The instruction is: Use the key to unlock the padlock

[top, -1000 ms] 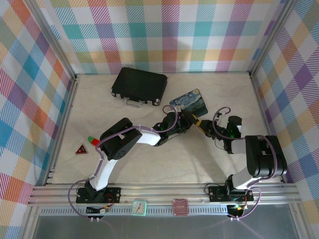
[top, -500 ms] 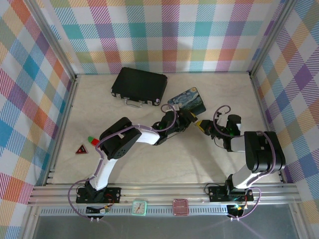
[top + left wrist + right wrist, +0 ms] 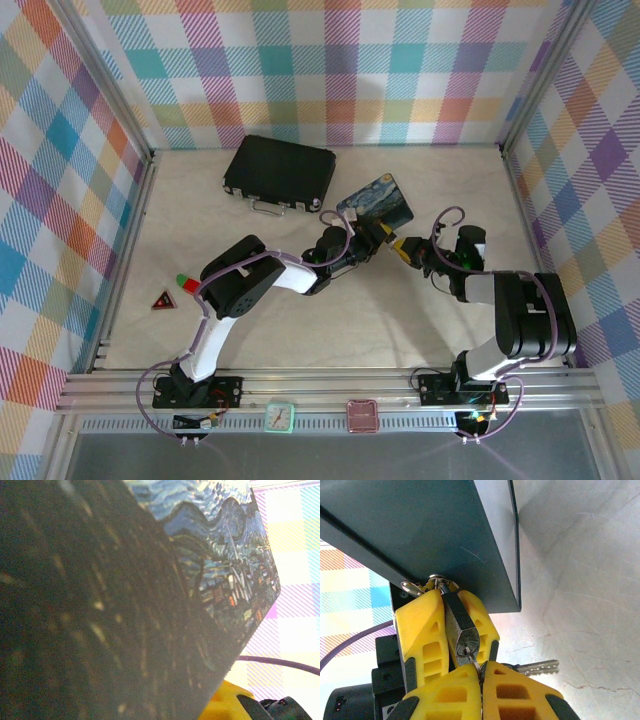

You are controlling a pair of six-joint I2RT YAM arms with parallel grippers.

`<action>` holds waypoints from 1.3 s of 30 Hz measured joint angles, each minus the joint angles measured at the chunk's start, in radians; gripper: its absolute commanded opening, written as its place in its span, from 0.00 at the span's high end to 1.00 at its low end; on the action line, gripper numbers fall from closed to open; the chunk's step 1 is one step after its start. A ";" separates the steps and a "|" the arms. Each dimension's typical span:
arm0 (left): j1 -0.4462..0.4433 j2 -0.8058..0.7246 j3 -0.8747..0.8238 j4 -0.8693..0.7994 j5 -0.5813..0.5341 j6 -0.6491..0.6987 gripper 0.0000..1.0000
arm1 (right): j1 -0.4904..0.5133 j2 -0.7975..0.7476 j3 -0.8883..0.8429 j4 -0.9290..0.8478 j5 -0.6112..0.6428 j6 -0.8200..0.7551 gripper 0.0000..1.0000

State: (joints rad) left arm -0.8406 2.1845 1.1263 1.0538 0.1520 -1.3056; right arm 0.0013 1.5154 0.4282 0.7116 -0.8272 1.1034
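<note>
The padlock (image 3: 461,625), a small dark body with its keyhole end facing the right wrist camera, is clamped between the yellow fingers of my left gripper (image 3: 452,602). Its silvery shackle shows at the far end, under the box. The thin silvery key (image 3: 471,656) sits in the keyhole, and my right gripper (image 3: 481,672) is shut on its head. In the top view the left gripper (image 3: 384,236) and the right gripper (image 3: 406,247) meet tip to tip just below the box.
The Starry-Night box (image 3: 376,200) is tilted right above the two grippers, and its dark underside (image 3: 420,525) hangs over the padlock. A second key (image 3: 536,668) dangles beside my right fingers. The black briefcase (image 3: 279,172) lies at the back. A red triangle (image 3: 163,299) lies far left.
My right gripper still meets the left gripper below the box. The left gripper and the box have shifted slightly toward the back.
</note>
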 measured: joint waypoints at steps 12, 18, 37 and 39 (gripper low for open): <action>0.000 0.000 0.000 -0.004 0.022 -0.008 1.00 | 0.013 -0.002 -0.002 0.013 0.034 0.000 0.91; 0.000 0.000 0.000 -0.005 0.011 -0.007 1.00 | 0.013 0.026 -0.005 0.060 0.027 0.030 1.00; 0.049 0.098 -0.027 0.262 -0.005 -0.003 1.00 | 0.206 0.159 -0.081 0.522 0.341 0.911 1.00; 0.060 0.098 -0.027 0.289 -0.023 -0.002 1.00 | 0.232 0.159 -0.058 0.521 0.383 0.930 1.00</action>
State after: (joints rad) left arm -0.7807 2.2822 1.0988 1.3430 0.1291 -1.3079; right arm 0.2329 1.6745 0.3706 1.2324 -0.4438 2.0338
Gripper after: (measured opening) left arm 0.134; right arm 0.061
